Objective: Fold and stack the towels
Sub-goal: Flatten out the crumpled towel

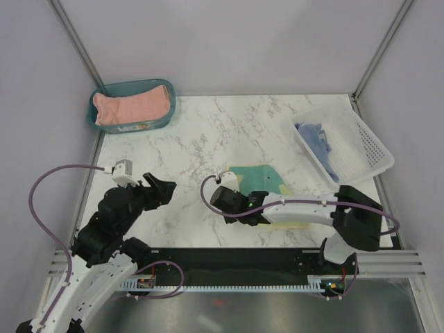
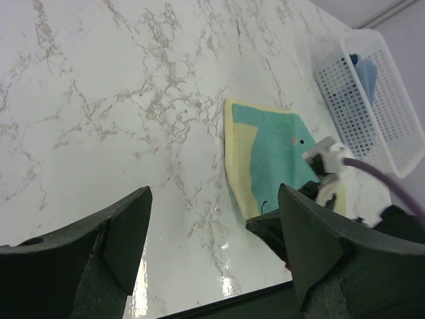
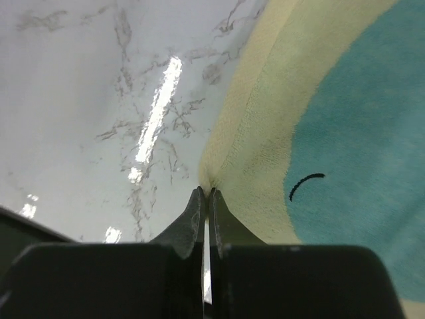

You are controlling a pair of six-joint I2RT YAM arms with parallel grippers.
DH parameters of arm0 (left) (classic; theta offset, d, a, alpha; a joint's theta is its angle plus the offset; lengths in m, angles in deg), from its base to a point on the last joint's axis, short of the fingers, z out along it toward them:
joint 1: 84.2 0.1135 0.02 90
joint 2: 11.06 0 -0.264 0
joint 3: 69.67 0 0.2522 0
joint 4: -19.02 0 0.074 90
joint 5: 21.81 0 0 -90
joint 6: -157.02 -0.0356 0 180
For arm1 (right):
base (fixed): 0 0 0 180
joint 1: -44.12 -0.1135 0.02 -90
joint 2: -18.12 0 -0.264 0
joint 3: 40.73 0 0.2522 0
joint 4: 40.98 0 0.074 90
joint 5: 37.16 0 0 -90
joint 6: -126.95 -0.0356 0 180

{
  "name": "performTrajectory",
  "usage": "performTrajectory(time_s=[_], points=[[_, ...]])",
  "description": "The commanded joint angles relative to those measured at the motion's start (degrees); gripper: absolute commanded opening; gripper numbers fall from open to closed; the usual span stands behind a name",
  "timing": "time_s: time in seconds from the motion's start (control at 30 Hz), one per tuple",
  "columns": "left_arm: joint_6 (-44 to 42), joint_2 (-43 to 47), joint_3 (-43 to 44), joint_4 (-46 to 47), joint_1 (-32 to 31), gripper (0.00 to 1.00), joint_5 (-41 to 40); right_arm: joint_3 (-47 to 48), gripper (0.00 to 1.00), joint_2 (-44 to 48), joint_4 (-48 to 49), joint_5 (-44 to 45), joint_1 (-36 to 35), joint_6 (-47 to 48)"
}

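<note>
The pale yellow towel with the teal whale print (image 1: 262,178) lies folded on the marble table (image 1: 208,132), right of centre. My right gripper (image 1: 223,193) is at its left edge. In the right wrist view the gripper (image 3: 206,194) is shut, pinching the towel's (image 3: 319,126) yellow edge. My left gripper (image 1: 164,189) is open and empty over bare table to the towel's left. Its view (image 2: 212,249) shows the towel (image 2: 272,149) ahead. The salmon-pink towel (image 1: 132,105) lies in the teal bin (image 1: 97,116). The light blue towel (image 1: 316,137) lies in the white basket (image 1: 364,149).
The teal bin stands at the table's back left corner, the white perforated basket (image 2: 382,113) at the right edge. A black strip (image 1: 229,260) runs along the near edge between the arm bases. Purple cables loop from both wrists.
</note>
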Motion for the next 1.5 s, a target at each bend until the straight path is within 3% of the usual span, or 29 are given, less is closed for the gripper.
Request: performTrajectory(time_s=[0.0, 0.2, 0.33, 0.47, 0.7, 0.8, 0.83, 0.93, 0.97, 1.1, 1.2, 1.47], points=[[1.9, -3.0, -0.9, 4.8, 0.2, 0.84, 2.1, 0.6, 0.0, 14.1, -5.0, 1.6, 0.3, 2.0], [-1.2, -13.2, -0.6, 16.3, 0.2, 0.84, 13.7, 1.8, 0.0, 30.0, -13.7, 0.8, 1.6, 2.5], [-1.5, -28.3, 3.6, 23.8, 0.2, 0.79, 26.0, 3.3, 0.0, 35.8, -18.4, 1.2, 1.7, 3.7], [0.1, -37.2, 6.5, 29.4, -0.5, 0.73, 35.0, 2.2, 0.0, 39.4, -19.6, 1.9, 2.0, 3.2], [-22.1, -36.2, 1.6, 32.7, -0.8, 0.82, 32.3, 2.6, 0.0, 40.3, -21.0, 3.6, 5.0, 2.4], [-29.7, -37.9, 0.9, 34.9, -0.8, 0.81, 29.4, 4.6, 0.0, 38.8, -20.2, 1.4, 11.7, 5.1], [-36.6, -38.4, 1.9, 34.9, -0.8, 0.8, 32.0, 5.0, 0.0, 37.8, -19.8, -2.4, 14.3, 7.7], [-44.9, -41.7, 3.6, 37.3, -0.8, 0.81, 35.8, 5.5, 0.0, 34.3, -15.7, -14.7, 25.9, 11.0], [-46.5, -43.0, 4.3, 37.5, -0.7, 0.79, 37.0, 5.0, 0.0, 32.6, -14.0, -17.6, 31.0, 12.3], [-50.6, -54.6, 6.7, 40.5, -1.0, 0.71, 47.8, 2.6, 0.0, 29.2, -11.4, -28.3, 40.5, 13.9], [-53.7, -59.7, 8.4, 41.1, -2.4, 0.66, 48.9, 1.0, 0.0, 28.3, -9.5, -33.1, 44.8, 13.5], [-55.5, -69.6, 10.8, 47.6, -10.9, 0.7, 42.3, -1.6, 0.0, 24.5, -3.8, -37.8, 50.1, 12.9]])
